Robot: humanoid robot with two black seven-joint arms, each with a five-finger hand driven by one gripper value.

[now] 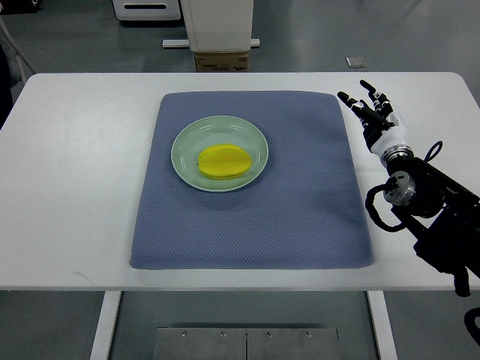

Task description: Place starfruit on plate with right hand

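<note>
A yellow starfruit lies in the middle of a pale green plate. The plate sits on the upper left part of a blue-grey mat. My right hand is off the mat's upper right corner, over the white table, well to the right of the plate. Its dark fingers are spread and point away from me, holding nothing. The right arm comes in from the right edge. My left arm does not show.
The white table extends around the mat on all sides. Beyond its far edge stand a cardboard box and a white machine base on the grey floor.
</note>
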